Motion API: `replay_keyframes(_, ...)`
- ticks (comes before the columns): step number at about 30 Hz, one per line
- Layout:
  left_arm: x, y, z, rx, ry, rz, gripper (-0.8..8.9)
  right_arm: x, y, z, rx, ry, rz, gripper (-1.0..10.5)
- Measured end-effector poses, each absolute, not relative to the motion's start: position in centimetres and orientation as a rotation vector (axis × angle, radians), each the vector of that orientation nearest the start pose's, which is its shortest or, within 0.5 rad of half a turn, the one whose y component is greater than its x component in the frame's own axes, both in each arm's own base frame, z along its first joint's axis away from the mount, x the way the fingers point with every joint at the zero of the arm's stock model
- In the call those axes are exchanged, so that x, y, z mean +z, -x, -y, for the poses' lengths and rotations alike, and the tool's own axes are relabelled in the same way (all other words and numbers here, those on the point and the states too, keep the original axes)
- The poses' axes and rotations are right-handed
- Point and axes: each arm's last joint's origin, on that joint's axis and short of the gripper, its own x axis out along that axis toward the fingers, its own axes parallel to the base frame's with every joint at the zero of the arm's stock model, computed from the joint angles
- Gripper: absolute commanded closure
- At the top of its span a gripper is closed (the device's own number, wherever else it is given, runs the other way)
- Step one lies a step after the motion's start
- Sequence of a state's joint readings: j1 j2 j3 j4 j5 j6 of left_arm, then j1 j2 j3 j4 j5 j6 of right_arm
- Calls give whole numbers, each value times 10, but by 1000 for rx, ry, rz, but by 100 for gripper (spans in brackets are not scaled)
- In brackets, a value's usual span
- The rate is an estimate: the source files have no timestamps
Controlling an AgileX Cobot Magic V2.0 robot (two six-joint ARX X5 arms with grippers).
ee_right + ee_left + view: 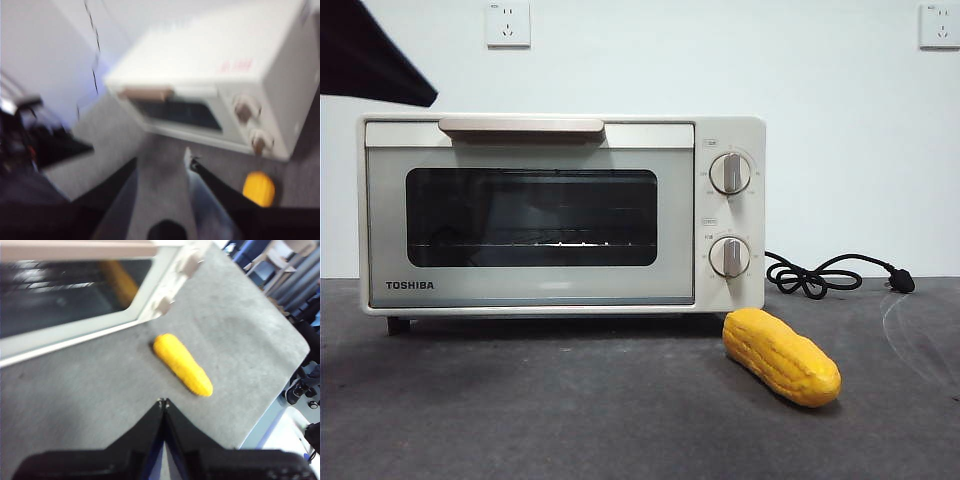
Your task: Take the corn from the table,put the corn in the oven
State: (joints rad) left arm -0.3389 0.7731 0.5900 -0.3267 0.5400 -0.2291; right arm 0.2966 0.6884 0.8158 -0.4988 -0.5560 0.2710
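Yellow-orange corn (781, 355) lies on the table (540, 410), in front of the oven (560, 215) at its knob end, close to the front corner but not touching, w/ the far tip angled toward the oven. Oven door is closed; I see the wire rack thru the dark glass. Two knobs (730, 173) stacked on the right panel, beige handle (521, 126) across the top of the door. Black cord (820, 274) loops on the table behind, past the oven's right side.

Left gripper (163, 402): jaws clenched together, tips meeting, holding nothing, hanging above the table w/ the corn just ahead of it. Right gripper (161, 162): jaws spread apart, empty, up high in front of the oven; pic is blurred. In the front view I get only a black arm tip (370, 60) at the top left corner; it's the left arm.
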Motion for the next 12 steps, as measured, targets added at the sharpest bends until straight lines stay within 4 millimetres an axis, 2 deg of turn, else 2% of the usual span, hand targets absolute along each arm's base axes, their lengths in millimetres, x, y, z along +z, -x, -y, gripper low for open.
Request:
replay_keyframes(5,260,-149,72,-792,249,-607,819,305,-147,-96,759,-151,-683,547)
replay_keyframes(10,267,-149,73,-791,248,-590,819,274,-159,-138,682,29,-827,464)
replay_keyframes(12,269,-149,73,-792,248,-583,819,264,-164,-152,660,85,-866,464)
